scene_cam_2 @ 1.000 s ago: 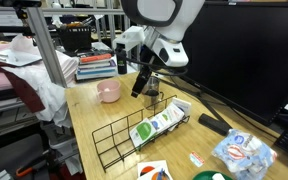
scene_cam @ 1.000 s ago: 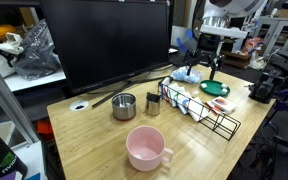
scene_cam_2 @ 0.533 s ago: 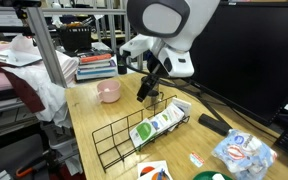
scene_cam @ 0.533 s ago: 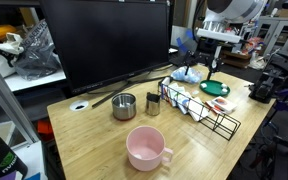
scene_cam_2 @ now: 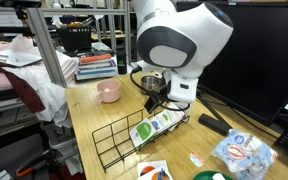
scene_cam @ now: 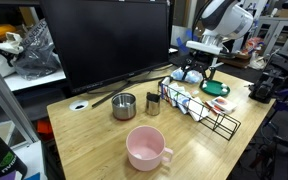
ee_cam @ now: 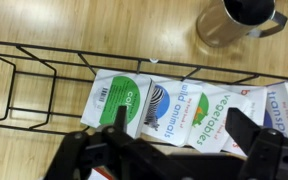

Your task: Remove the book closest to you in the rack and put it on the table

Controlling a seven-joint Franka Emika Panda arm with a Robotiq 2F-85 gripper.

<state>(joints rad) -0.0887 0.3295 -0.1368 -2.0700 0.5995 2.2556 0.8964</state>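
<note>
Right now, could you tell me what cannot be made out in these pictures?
Wrist view: lower edges of the books, covered by the dark fingers; their count is unclear.
Wrist view: the far part of the metal cup's rim, cut off by the top edge.
Exterior view: the fingers, largely hidden behind the robot arm.

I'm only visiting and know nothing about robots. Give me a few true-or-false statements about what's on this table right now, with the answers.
1. The pincer is open and holds nothing. True.
2. The green-and-white books lie flat on the light wooden table, outside the black wire rack. False: they sit inside the rack.
3. The pink mug stands on the table, apart from the rack. True.
4. The shiny metal cup stands inside the rack. False: it stands on the table, outside the rack.
</note>
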